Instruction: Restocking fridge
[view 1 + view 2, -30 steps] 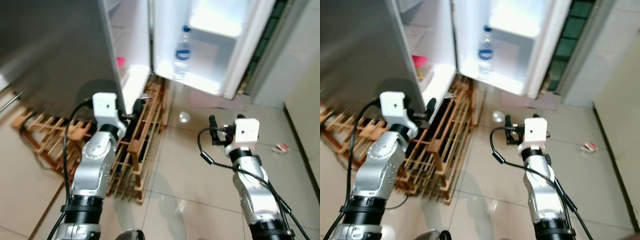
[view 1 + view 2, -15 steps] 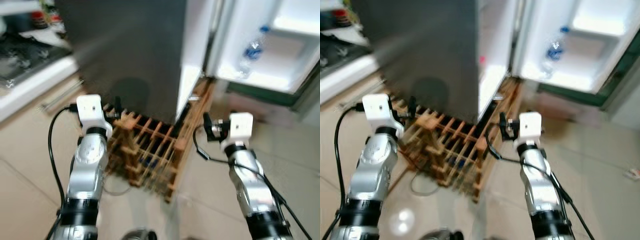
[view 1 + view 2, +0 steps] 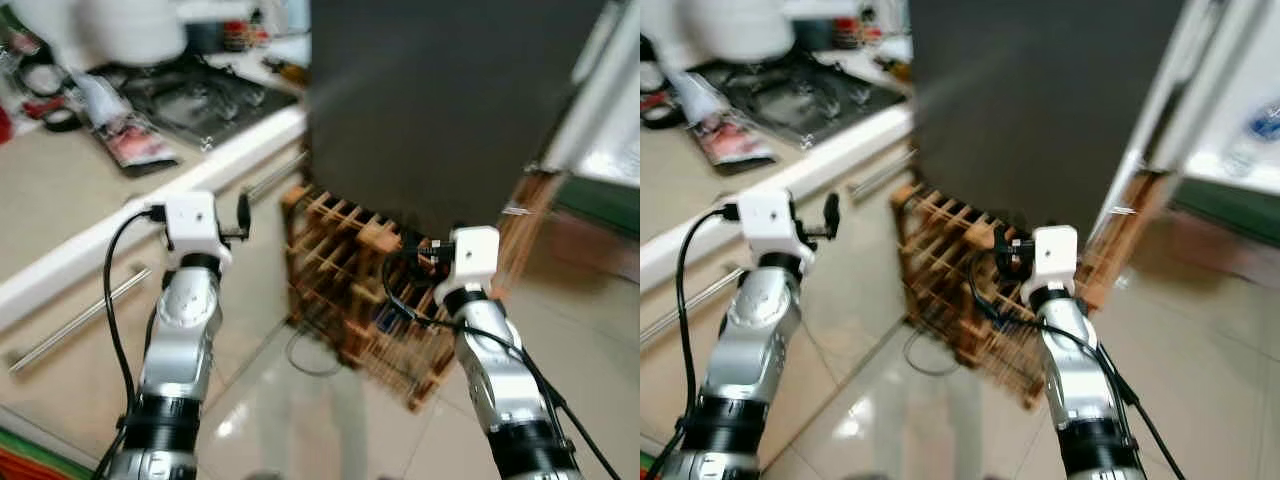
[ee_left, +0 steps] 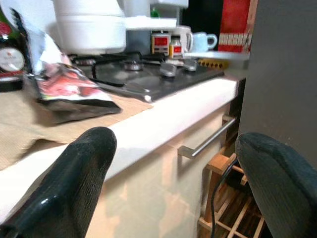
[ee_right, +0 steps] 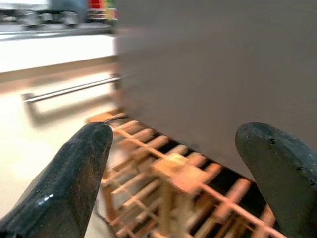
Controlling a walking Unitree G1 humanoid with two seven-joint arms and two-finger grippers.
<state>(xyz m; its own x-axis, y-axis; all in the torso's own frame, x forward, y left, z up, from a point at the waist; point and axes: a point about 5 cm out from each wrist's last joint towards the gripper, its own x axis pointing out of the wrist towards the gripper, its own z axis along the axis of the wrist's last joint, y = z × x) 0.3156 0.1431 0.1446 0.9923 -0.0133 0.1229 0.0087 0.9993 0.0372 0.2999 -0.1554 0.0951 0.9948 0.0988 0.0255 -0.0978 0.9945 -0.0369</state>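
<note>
Both silver arms are raised with forearms reaching forward, in the lower half of the head frames. The left pincer [image 3: 243,213] sits at centre left of the left eye frame, in front of the cabinet front below the table [image 3: 70,185]. In the left wrist view its two black fingers [image 4: 74,183] stand wide apart with nothing between them. The right pincer [image 3: 415,247] is at centre right, held before a wooden wine rack [image 3: 345,265] that stands on the tiled floor [image 3: 300,410] beneath the fridge [image 3: 440,100]. In the right wrist view its fingers [image 5: 74,173] are likewise spread wide and hold nothing.

The fridge fills the upper middle and upper right of the head frames; at the far right edge of the right eye frame a bright strip of its open door [image 3: 1250,110] shows, with a blurred bottle [image 3: 1252,140] on a shelf there.

On the table, at upper left, lie a gas hob [image 4: 148,72], a large white pot [image 4: 89,29], a crumpled red and white packet [image 4: 69,91] and, further back, small jars with red labels [image 4: 159,42] and a mug [image 4: 204,40]. All the writing on these is too blurred to read. Steel bar handles [image 4: 208,138] run along the cabinet fronts.
</note>
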